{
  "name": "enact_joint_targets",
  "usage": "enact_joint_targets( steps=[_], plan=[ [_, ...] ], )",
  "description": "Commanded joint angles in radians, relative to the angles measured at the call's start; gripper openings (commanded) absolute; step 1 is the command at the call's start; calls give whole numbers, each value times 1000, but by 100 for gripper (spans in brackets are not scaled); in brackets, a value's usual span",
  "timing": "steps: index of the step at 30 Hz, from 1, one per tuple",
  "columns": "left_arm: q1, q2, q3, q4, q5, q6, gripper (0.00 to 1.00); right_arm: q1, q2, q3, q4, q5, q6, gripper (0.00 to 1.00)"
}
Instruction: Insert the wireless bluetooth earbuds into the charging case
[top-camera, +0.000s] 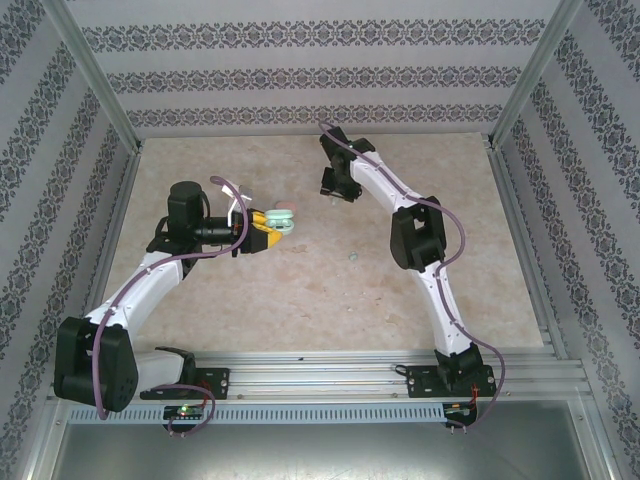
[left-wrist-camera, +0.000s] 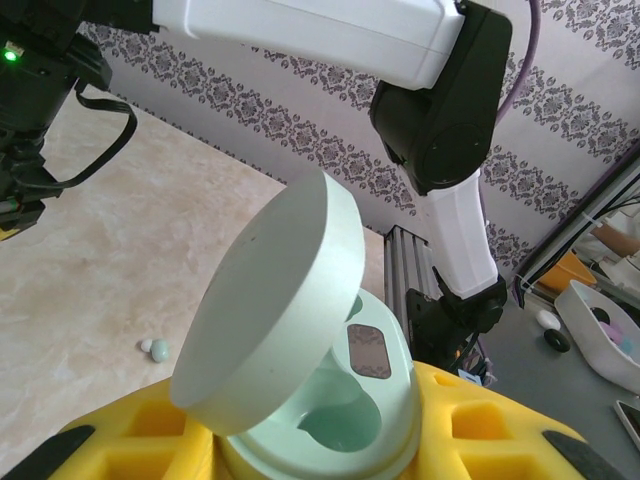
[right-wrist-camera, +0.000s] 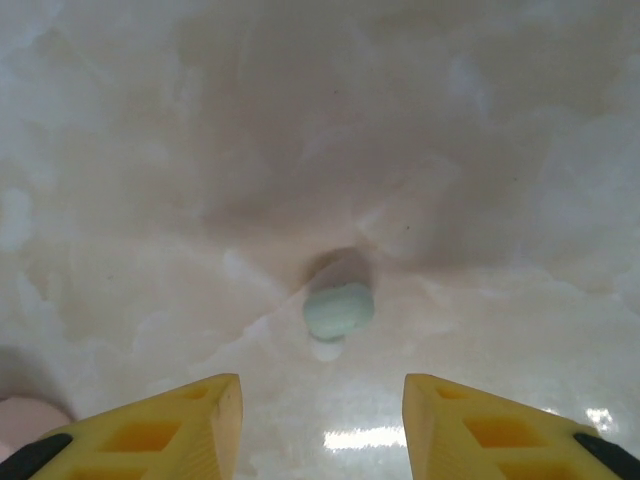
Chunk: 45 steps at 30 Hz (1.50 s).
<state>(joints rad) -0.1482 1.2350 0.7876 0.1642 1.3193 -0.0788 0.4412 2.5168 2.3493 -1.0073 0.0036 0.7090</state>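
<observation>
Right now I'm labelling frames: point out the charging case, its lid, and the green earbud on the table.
charging case (left-wrist-camera: 345, 425), left wrist view, base's inner tray.
lid (left-wrist-camera: 280, 300), left wrist view, middle of broad face.
green earbud (right-wrist-camera: 338, 310), right wrist view, rounded top.

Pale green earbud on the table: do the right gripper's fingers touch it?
Apart. The right wrist view shows bare table between the pale green earbud and both yellow fingers.

The setting you're working in
Beige marbled counter (right-wrist-camera: 480, 150) lies directly beneath your right pincer (right-wrist-camera: 322, 425). Beyond your left pincer (left-wrist-camera: 320, 445), purple-patterned wallpaper (left-wrist-camera: 250, 110) rises behind the counter, a ribbed aluminium rail (left-wrist-camera: 400, 270) stands ahead, and a white tray (left-wrist-camera: 585, 325) sits off to its right.
</observation>
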Motion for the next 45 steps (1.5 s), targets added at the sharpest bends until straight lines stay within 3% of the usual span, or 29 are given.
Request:
enact_joint_targets(
  steps=[1, 12, 25, 37, 45],
  plan=[
    [12, 2, 11, 32, 15, 8, 14, 4, 44, 49, -44, 44, 14, 46],
    [12, 11, 8, 47, 16, 1, 14, -4, 106, 91, -45, 37, -6, 45],
    [13, -4, 6, 49, 16, -7, 14, 19, 88, 55, -50, -25, -118, 28],
    [12, -50, -8, 41, 12, -16, 14, 56, -130, -259, 29, -62, -197, 22],
    [12, -84, -27, 23, 9, -9, 14, 162, -323, -598, 89, -97, -240, 22]
  ],
)
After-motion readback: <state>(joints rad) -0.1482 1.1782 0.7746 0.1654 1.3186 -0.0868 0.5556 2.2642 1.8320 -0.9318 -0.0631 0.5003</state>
